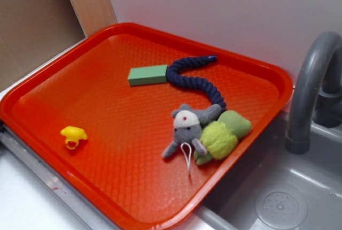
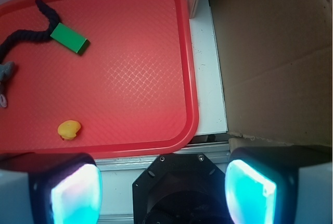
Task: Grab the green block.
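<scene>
The green block lies flat near the back of the orange tray, its right end touching a dark blue rope. In the wrist view the green block sits at the upper left, beside the rope. My gripper hangs at the bottom of the wrist view, off the tray's near edge, far from the block. Its two pads stand wide apart with nothing between them. The gripper does not show in the exterior view.
A grey toy mouse and a fuzzy lime-green plush lie at the tray's right side. A small yellow toy sits near the front left. A grey faucet and sink stand right of the tray. Cardboard lies beside the tray.
</scene>
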`<state>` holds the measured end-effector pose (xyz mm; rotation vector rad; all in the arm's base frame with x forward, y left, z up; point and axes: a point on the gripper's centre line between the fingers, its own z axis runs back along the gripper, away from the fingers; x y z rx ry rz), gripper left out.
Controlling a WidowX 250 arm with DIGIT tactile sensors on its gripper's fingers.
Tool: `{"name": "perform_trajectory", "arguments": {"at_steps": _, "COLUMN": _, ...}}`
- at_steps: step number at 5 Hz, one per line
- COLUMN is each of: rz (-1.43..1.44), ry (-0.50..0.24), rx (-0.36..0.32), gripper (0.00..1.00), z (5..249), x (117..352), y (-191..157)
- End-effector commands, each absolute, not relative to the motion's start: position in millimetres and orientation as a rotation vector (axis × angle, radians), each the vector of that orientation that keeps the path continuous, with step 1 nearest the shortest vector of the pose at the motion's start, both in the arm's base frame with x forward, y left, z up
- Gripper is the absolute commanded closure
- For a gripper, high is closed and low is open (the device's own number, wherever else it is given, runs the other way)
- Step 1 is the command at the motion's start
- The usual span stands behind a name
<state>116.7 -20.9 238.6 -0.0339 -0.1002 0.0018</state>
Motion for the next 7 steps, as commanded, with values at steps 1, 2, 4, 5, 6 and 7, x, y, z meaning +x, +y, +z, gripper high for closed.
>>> {"name": "perform_trajectory", "arguments": {"at_steps": 1, "rz": 0.002, "ry": -0.100, "rx": -0.034, "gripper": 0.00, "z": 238.6, "x": 116.7, "y": -20.9}}
{"name": "perform_trajectory", "arguments": {"at_steps": 2, "rz": -0.155, "ry": -0.142, "rx": 0.132, "gripper": 0.00, "z": 250.1, "x": 140.9, "y": -44.3}}
{"name": "perform_trajectory", "arguments": {"at_steps": 4, "rz": -0.397, "ry": -0.365, "rx": 0.317, "gripper": 0.00, "z": 252.5, "x": 177.3, "y": -97.2}}
{"name": "perform_trajectory", "arguments": {"at_steps": 5, "rz": -0.513, "ry": -0.535, "rx": 0.132, "gripper": 0.00, "z": 236.5, "x": 204.3, "y": -111.6}}
{"name": "perform_trajectory", "arguments": {"at_steps": 6, "rz": -0.532, "ry": -0.559, "rx": 0.027, "gripper": 0.00, "z": 215.4, "x": 232.1, "y": -111.5}}
{"name": "perform_trajectory", "arguments": {"at_steps": 7, "rz": -0.535, "ry": -0.537, "rx": -0.055, "gripper": 0.00, "z": 195.1, "x": 257.3, "y": -116.2}}
